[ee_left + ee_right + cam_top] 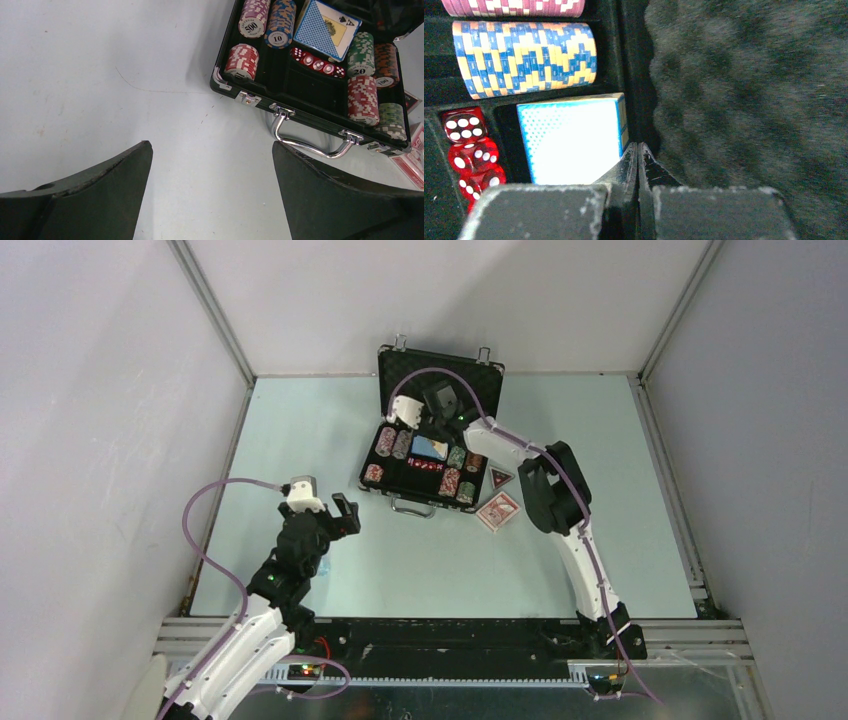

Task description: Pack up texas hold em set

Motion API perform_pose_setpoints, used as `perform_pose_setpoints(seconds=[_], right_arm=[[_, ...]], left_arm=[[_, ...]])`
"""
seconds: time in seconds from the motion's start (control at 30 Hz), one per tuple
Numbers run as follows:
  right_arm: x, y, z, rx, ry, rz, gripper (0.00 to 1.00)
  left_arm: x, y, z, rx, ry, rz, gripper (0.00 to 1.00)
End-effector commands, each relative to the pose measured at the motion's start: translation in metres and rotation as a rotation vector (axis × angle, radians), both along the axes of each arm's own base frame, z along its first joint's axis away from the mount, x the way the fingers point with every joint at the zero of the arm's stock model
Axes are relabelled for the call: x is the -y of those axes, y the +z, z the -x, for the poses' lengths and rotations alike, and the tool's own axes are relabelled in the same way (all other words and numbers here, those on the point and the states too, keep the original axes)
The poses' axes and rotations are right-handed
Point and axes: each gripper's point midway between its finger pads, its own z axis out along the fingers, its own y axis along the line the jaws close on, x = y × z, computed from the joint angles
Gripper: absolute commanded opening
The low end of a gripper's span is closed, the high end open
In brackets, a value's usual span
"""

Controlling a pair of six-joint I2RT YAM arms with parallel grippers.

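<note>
The black briefcase (pixel 400 490) lies open at the back middle, its foam-lined lid (pixel 470 375) upright. Chip stacks (pixel 386 442), the blue card deck (pixel 429 447) and red dice (pixel 428 467) sit in its tray. The red card deck (pixel 498 511) and the triangular piece (pixel 500 477) lie on the table right of the case. My right gripper (pixel 436 420) is shut and empty, its tips (pixel 638 148) at the blue deck's (pixel 571 137) far edge, next to the foam (pixel 744 95). My left gripper (pixel 342 514) is open and empty over bare table (pixel 212 150), short of the metal handle (pixel 310 147).
Grey walls and metal rails enclose the pale table (pixel 300 430). The right arm's elbow (pixel 555 490) hangs over the table beside the red deck. Purple cables loop off both arms.
</note>
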Motion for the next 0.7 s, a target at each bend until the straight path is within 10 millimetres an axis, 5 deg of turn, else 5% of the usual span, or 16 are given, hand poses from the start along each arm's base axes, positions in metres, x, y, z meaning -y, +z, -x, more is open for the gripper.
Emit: perform_pose_setpoints(seconds=[0.0,0.3,0.47,0.67], right_arm=[[-0.004,-0.029,0.019,-0.032,0.028,0.057,0.0],[-0.005,-0.02,0.023,-0.006,0.012,0.05,0.0],[-0.001,0.023,0.011,0.085,-0.052,0.034,0.0],[-0.002,0.075,0.033,0.088,-0.152,-0.09,0.0]], left_arm=[[0.001,0.011,-0.004,0.036,-0.001,-0.005,0.97],[0.002,0.011,-0.004,0.035,-0.01,-0.004,0.97],[0.002,0.011,-0.004,0.036,-0.011,-0.004,0.97],[0.001,0.012,-0.004,0.039,-0.006,-0.003,0.97]])
